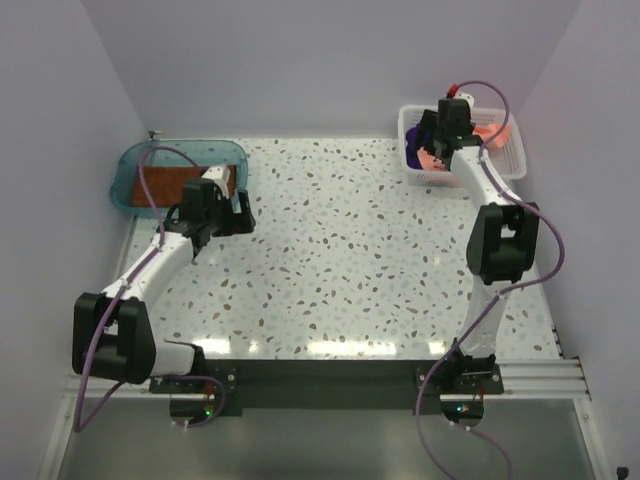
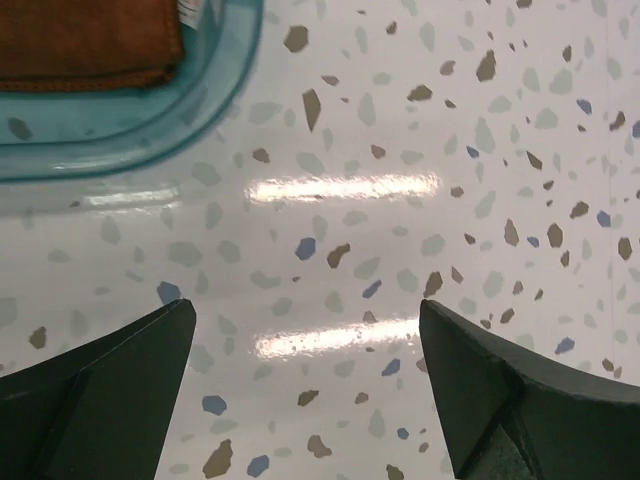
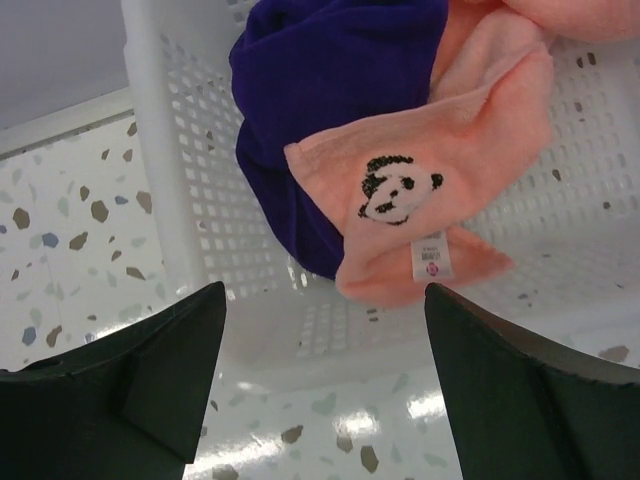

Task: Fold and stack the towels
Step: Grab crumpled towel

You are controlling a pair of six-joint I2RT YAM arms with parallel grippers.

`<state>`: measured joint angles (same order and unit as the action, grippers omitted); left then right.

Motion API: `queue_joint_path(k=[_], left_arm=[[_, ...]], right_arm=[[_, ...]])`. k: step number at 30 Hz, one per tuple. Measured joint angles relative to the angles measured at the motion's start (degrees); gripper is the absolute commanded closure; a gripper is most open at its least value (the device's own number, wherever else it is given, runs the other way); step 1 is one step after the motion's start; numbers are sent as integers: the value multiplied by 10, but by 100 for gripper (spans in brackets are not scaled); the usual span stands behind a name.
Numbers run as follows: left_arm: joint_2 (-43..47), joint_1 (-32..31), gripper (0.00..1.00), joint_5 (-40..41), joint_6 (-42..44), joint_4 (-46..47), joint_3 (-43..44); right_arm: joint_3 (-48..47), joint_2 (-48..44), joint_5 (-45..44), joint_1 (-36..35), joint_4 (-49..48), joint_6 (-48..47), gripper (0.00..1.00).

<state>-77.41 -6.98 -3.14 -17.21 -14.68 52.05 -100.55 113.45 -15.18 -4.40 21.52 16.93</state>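
Observation:
The rust brown towel (image 1: 185, 183) lies folded flat in the teal tray (image 1: 135, 165); it also shows in the left wrist view (image 2: 90, 45). My left gripper (image 1: 205, 235) is open and empty over the speckled table, just right of the tray (image 2: 307, 320). The salmon pink towel (image 3: 440, 190), with a panda face and a label, and the deep purple towel (image 3: 320, 110) lie crumpled in the white mesh basket (image 3: 190, 180). My right gripper (image 1: 445, 125) is open and empty above the basket's near edge (image 3: 325, 300).
The white mesh basket (image 1: 510, 160) stands at the back right corner. The teal tray (image 2: 150, 140) stands at the back left. Purple walls close in the table on three sides.

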Motion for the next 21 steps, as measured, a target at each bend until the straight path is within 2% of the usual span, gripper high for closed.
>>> queue_joint_path(k=[6, 15, 21], left_arm=[[13, -46, 1, -14, 5, 5, -30], [-19, -51, 1, -35, 5, 18, -29], [-21, -51, 1, -41, 5, 18, -29]], right_arm=[[-86, 121, 31, 7, -36, 2, 29], [-217, 270, 46, 11, -73, 25, 28], [-228, 301, 13, 16, -56, 51, 31]])
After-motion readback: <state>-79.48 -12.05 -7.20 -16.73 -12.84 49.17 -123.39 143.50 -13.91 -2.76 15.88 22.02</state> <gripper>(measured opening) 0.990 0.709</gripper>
